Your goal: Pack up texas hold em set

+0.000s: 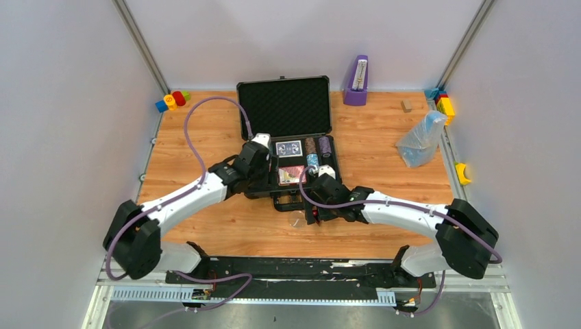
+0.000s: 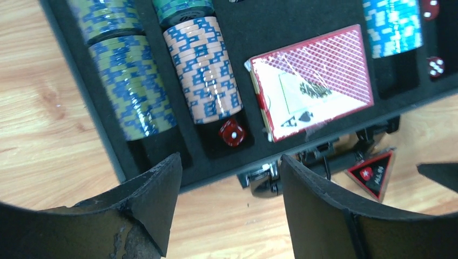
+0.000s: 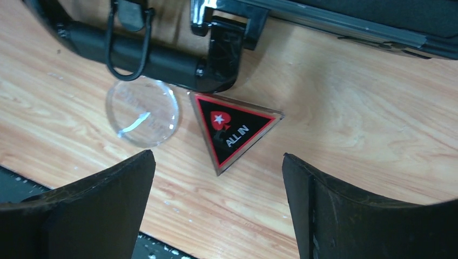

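Observation:
The black case [image 1: 284, 110] lies open mid-table, lid up. Its foam tray holds green-blue chips [image 2: 132, 86], orange-blue chips [image 2: 208, 75], a red die [image 2: 232, 132], a red card deck [image 2: 318, 81], blue chips [image 2: 391, 27] and more dice [image 2: 435, 66]. My left gripper [image 2: 230, 160] hangs open and empty over the tray's near-left edge [image 1: 264, 147]. The triangular "ALL IN" button [image 3: 232, 129] lies on the wood beside the case handle [image 3: 140, 54]. My right gripper [image 3: 217, 156] hovers open just above it [image 1: 314, 218].
A clear round disc [image 3: 142, 110] lies left of the button. A purple metronome [image 1: 355, 82], a small wooden block [image 1: 407, 105] and a clear plastic bag [image 1: 421, 140] stand at the back right. Colourful toy blocks [image 1: 172, 101] sit in the back-left corner, and more blocks [image 1: 444, 103] along the right edge.

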Robot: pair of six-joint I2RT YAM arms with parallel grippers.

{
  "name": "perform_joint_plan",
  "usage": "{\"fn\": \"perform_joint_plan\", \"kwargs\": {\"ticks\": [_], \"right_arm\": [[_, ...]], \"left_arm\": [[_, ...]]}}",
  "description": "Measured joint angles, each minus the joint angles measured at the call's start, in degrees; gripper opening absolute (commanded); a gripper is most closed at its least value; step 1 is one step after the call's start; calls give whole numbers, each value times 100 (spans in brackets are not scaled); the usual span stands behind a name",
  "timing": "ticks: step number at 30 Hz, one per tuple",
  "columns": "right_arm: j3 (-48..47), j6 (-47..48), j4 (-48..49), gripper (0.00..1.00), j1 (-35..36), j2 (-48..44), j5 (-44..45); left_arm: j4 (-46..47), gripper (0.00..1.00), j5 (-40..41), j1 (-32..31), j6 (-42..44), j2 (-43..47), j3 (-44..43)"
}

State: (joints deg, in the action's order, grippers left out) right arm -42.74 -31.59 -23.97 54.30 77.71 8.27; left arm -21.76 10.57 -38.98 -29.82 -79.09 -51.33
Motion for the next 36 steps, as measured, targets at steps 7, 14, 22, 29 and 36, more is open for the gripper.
{"fn": "perform_joint_plan", "kwargs": {"ticks": [7, 14, 22, 29, 36], "right_arm": [[-7, -7, -9, 90, 0, 306, 264], [-85, 24, 4, 88, -55, 719, 407], [-382, 131, 87, 87, -133, 1071, 439], [-437, 223, 155, 82, -177, 1139, 398], [-498, 326, 190, 75, -188, 1211, 354]], "left_arm": [[-192, 100, 275, 2, 142, 1812, 704], [-461, 100, 658, 2, 278, 3198, 1161], [-354, 100, 931, 2, 409, 3394, 1797], [48, 100, 964, 2, 535, 3587, 2426], [315, 99, 966, 2, 570, 3849, 2597]]}}
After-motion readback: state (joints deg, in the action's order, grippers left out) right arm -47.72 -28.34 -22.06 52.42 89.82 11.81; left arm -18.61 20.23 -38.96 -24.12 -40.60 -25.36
